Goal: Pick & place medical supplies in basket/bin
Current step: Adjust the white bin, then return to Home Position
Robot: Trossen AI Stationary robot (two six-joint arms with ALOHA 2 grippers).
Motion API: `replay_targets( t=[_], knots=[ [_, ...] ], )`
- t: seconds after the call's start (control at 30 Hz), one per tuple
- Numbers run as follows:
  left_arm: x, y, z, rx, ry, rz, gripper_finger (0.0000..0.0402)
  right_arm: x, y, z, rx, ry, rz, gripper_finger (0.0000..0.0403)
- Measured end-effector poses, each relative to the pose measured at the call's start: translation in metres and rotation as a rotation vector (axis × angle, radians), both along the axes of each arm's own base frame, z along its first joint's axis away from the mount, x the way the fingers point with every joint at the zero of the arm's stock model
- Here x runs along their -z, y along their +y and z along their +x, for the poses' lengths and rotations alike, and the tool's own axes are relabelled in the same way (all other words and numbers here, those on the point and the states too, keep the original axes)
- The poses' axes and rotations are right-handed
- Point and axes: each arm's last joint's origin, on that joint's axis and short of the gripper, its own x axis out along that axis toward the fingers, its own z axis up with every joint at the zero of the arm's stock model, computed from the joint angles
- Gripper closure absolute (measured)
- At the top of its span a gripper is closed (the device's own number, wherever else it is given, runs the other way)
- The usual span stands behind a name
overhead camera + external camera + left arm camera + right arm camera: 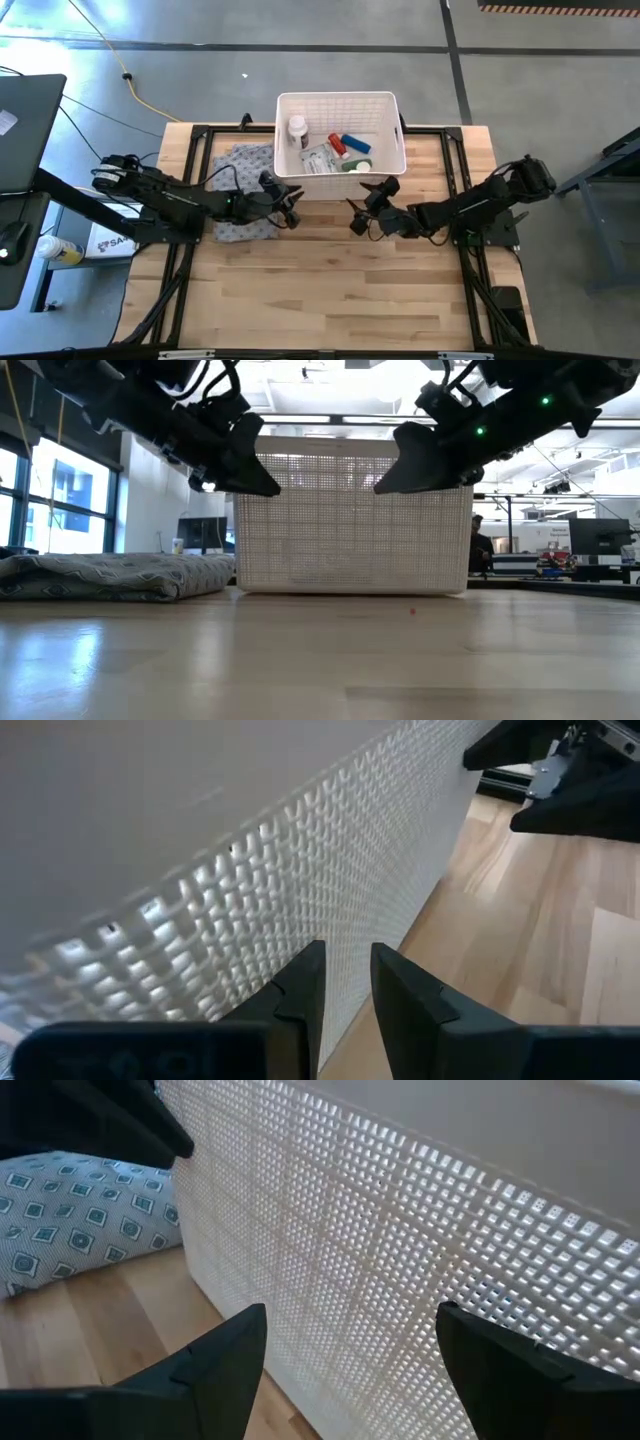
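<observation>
The white slotted basket [340, 110] stands at the table's far middle. In it lie a white pill bottle [297, 127], a red white-capped bottle [337, 146], a blue cylinder [357, 143], a crinkly packet [318, 160] and a green tube [356, 167]. My left gripper [291, 208] hovers just before the left part of the basket's near wall [300, 870], its fingers a narrow gap apart [348, 970] with nothing between them. My right gripper [362, 206] hovers before the right part of the near wall [400, 1230], wide open [350, 1330] and empty. Both hang above the tabletop [255, 480] [395, 478].
A grey patterned cloth [240, 165] lies folded left of the basket, under my left arm. The bare wooden tabletop [330, 290] stretches toward the near edge. A laptop [25, 120] and a small bottle [55, 250] sit off the table's left side.
</observation>
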Motion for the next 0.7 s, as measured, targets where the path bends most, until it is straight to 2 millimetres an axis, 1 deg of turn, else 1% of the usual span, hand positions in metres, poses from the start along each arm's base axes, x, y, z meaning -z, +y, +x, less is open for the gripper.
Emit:
replay_targets(
  t=[0.17,0.33,0.47,0.57,0.7],
  knots=[
    [0.004,0.001,-0.001,-0.001,0.044,0.011,0.0284,0.0,0.001,0.0,-0.011,-0.005,0.013,0.0121],
    [0.008,0.001,-0.002,-0.005,0.063,-0.019,0.0284,0.002,0.004,0.002,-0.11,0.005,0.064,0.0121],
    [0.007,-0.005,0.0,0.114,0.047,-0.082,0.0284,0.003,0.009,0.002,-0.201,0.023,0.091,0.0121],
    [0.006,-0.008,0.002,0.207,0.028,-0.124,0.0284,0.003,0.013,0.002,-0.229,0.038,0.074,0.0121],
    [0.003,-0.015,0.002,0.289,0.005,-0.155,0.0284,0.002,0.02,0.002,-0.276,0.042,0.06,0.0121]
  ],
)
